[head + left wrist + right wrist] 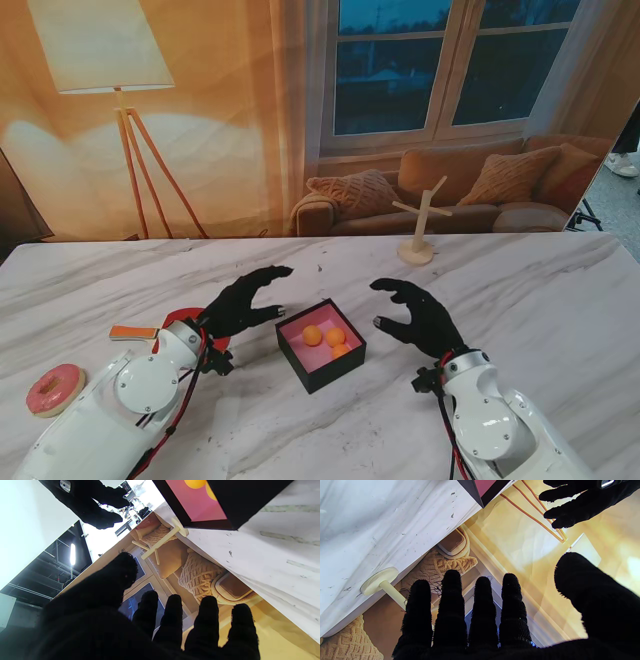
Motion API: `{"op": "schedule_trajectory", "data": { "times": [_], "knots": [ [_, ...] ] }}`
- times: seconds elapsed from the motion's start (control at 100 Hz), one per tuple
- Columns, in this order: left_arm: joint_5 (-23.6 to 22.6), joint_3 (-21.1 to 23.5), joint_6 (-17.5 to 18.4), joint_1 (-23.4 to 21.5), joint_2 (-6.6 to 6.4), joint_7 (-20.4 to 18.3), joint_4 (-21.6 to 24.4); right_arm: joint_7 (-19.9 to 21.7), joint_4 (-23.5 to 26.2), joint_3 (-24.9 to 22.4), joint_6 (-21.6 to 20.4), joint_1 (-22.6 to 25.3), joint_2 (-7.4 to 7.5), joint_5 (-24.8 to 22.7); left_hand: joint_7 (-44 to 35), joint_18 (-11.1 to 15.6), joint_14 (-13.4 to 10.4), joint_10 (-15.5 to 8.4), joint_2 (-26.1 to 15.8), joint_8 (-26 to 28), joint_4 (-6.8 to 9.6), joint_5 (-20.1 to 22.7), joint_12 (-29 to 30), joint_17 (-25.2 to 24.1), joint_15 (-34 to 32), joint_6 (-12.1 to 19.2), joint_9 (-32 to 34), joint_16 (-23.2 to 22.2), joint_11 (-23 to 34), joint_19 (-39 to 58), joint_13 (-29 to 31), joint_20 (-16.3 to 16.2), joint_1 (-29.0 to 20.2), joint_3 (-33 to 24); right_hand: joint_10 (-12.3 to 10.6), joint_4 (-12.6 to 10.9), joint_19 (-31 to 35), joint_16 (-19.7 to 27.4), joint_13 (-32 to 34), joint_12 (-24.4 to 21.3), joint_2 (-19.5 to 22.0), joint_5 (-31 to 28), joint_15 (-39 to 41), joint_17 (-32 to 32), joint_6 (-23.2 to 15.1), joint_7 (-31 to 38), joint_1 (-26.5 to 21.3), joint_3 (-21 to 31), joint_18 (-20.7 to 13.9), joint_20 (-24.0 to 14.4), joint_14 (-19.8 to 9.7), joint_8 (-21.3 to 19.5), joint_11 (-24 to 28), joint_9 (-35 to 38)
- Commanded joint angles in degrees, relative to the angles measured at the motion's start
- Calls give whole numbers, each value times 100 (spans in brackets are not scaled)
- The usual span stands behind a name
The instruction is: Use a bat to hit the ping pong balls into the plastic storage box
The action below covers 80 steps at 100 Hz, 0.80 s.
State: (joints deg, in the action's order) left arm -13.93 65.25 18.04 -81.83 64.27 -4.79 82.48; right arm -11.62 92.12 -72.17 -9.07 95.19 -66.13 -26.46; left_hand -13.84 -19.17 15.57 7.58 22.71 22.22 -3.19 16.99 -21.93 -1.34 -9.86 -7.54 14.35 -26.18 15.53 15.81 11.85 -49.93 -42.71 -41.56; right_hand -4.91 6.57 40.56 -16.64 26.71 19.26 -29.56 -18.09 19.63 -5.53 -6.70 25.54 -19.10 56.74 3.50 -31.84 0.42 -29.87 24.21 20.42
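We have the plastic storage box (321, 344) at the centre of the worktop (520, 290), between our two hands. Three ping pong balls (335, 337) already lie inside it on the pink floor; we count no ball loose on the marble, so the hitting looks finished.

The bat (150, 334) lies at about nine o'clock from the box, mostly hidden under our left wrist, its orange handle pointing out toward nine o'clock. It sits nearer to us than the left hand's fingers (272, 273), behind them, so the left hand (240, 304) is far the closer one to it.

Both hands hover with fingers spread and curled, grasping nothing; the right hand (420, 315) is at three o'clock from the box.

One bat, one box, three balls, one doughnut (54, 388), one small wooden stand (420, 228).
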Motion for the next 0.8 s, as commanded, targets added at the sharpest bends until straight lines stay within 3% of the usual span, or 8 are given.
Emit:
{"op": "schedule_trajectory", "data": {
  "times": [0.0,0.19,0.79],
  "knots": [
    [-39,65,-18,-87,0,-6,76,88,22,-11,4,38,7,0,111,13,-25,-72,-60,-53,15,-104,52,38,-51,84,-71,-59,-66,-35,-86,-150,121,186,-85,-199,-97,15,-142,-30,-13,228,-121,-13,-113,-120,110,-104,-97,-102,-116,3,-32,-178],
    [-75,93,5,-98,-10,-16,69,122,2,46,51,9,5,51,138,15,-21,-51,-141,-57,26,-74,30,10,-52,64,20,-64,-50,-60,-99,-211,147,264,-17,-204,-122,3,-163,-14,39,356,-107,-15,42,-137,126,-108,-150,-153,-125,-20,5,-193],
    [44,43,159,-47,19,42,-61,92,-5,19,77,-10,6,-19,179,9,-19,-36,-164,-53,46,-30,-16,23,-48,36,85,-69,11,-101,-91,-283,115,339,19,-208,-148,0,-173,-18,48,364,-84,-32,46,-107,132,-129,-138,-244,-147,-62,43,-223]
  ]
}}
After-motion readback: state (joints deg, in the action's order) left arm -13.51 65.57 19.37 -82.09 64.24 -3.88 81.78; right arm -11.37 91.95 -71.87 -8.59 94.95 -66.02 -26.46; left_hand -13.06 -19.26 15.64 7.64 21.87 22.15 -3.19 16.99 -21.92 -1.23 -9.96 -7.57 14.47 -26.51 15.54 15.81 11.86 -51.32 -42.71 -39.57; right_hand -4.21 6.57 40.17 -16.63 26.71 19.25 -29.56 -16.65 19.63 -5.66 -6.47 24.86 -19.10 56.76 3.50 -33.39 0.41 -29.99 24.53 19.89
